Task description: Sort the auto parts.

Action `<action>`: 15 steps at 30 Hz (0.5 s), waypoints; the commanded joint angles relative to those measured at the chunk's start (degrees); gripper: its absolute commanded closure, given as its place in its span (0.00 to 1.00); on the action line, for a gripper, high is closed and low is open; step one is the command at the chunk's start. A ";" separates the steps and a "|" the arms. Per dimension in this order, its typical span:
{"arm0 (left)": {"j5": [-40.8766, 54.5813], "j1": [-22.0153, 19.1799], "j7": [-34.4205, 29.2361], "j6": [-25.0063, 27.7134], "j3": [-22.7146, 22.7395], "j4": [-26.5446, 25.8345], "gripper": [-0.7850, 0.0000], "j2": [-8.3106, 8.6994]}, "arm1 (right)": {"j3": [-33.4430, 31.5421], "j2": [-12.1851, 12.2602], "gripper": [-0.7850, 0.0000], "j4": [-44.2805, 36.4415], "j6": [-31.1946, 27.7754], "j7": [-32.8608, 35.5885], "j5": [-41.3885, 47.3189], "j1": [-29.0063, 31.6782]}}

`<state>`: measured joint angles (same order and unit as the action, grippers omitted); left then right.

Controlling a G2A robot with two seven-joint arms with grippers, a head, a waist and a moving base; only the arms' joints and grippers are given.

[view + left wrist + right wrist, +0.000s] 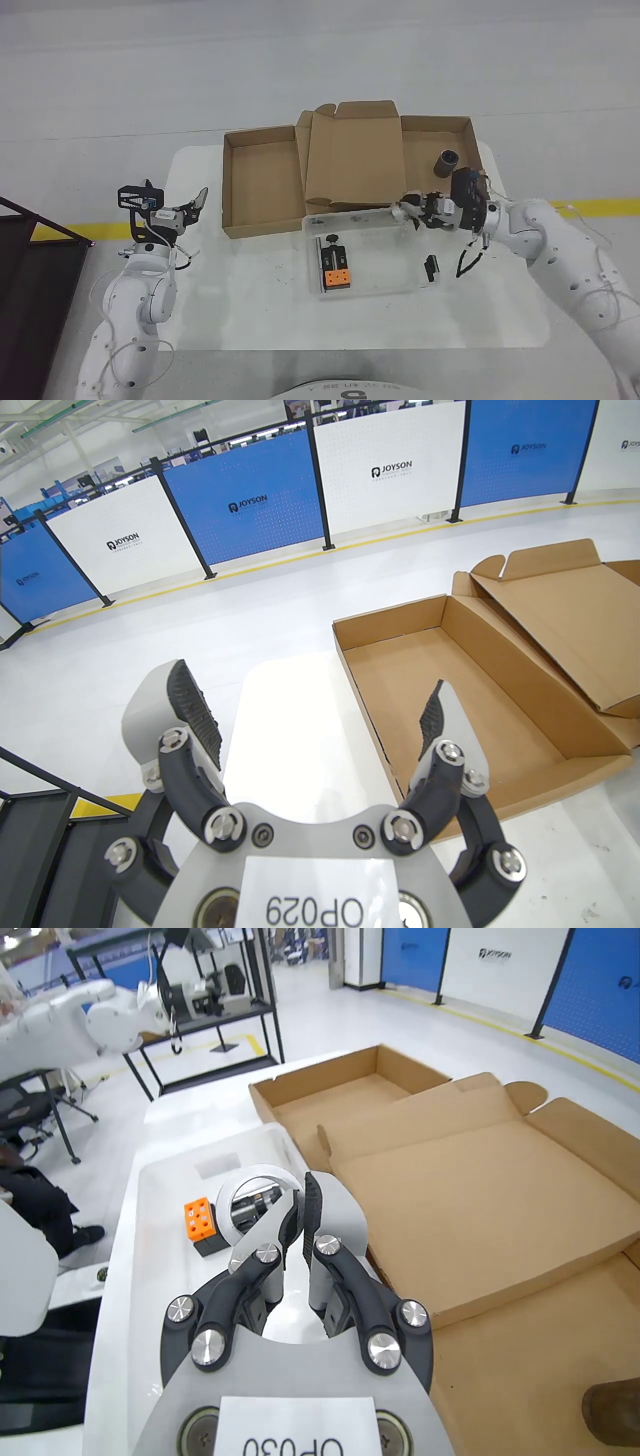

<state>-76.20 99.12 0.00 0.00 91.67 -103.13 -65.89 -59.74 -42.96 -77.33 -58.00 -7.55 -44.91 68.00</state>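
My right gripper [302, 1200] is shut on the rim of a white metal ring [250, 1188], held above the clear plastic tray [380, 285]. From above, this gripper [410, 210] hangs at the tray's far edge, beside the cardboard box [262, 228]. In the tray lie an orange-and-black part [336, 267] and a small black part [431, 267]. A dark cylinder [447, 160] stands in the box's right compartment. My left gripper [320, 710] is open and empty, near the table's left edge [190, 208].
The box's left compartment [450, 700] is empty, and its lid flap [352, 155] lies open between the two compartments. A black rack [25, 270] stands off the table's left side. Bare white tabletop [250, 295] lies in front of the box.
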 commanded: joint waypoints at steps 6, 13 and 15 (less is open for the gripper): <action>0.00 0.00 0.00 0.00 0.00 0.00 0.00 0.00 | 4.20 1.50 1.00 10.28 0.00 3.49 19.56 -5.59; 0.00 0.00 0.00 0.00 0.00 0.00 0.00 0.00 | 9.02 -0.82 1.00 24.91 3.35 17.38 37.28 -13.47; 0.00 0.00 0.00 0.00 0.00 0.00 0.00 0.00 | 10.80 -2.16 1.00 27.80 5.68 20.53 39.96 -15.44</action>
<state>-76.20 99.12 0.00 0.00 91.67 -103.13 -65.89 -49.69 -44.57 -50.89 -53.57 11.38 -6.15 53.43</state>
